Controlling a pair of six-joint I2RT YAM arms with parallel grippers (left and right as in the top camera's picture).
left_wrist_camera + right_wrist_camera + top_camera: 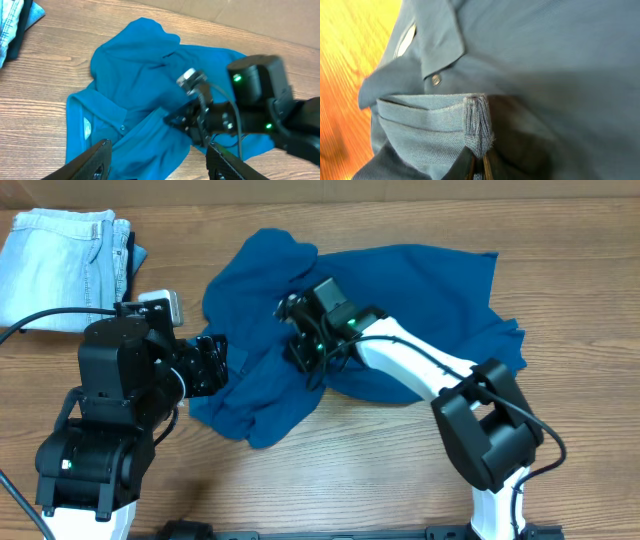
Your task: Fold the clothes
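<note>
Teal polo shirt (420, 290) lies rumpled mid-desk (330, 480), its length running left to right. The right end effector (477, 162) is clenched on a bunched fold just below the collar (440, 45). The left end effector (212, 365) hovers released at the shirt's left edge.

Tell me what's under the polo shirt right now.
Wooden table and folded light-blue jeans show around the polo shirt. Its crumpled folds cover everything beneath, so nothing else can be told.
</note>
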